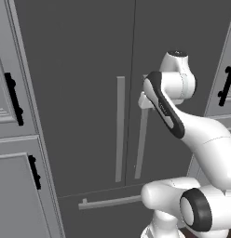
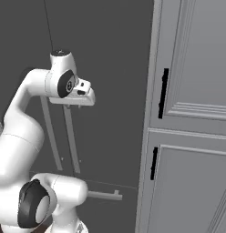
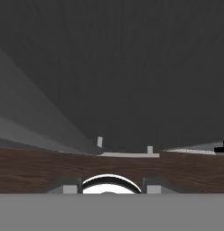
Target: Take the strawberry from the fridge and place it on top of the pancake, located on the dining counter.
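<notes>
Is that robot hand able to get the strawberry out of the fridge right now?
Probably not yet: both fridge doors are closed. The gripper, seemingly open, sits at the right door's handle, so the door must open first.

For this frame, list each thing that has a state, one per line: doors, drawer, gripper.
fridge left door: closed, handle untouched.
fridge right door: closed; the gripper sits at the top of its bar handle.
fridge bottom drawer: closed.
gripper: open, at the handle; a grip cannot be confirmed.
cabinet doors: closed.
</notes>
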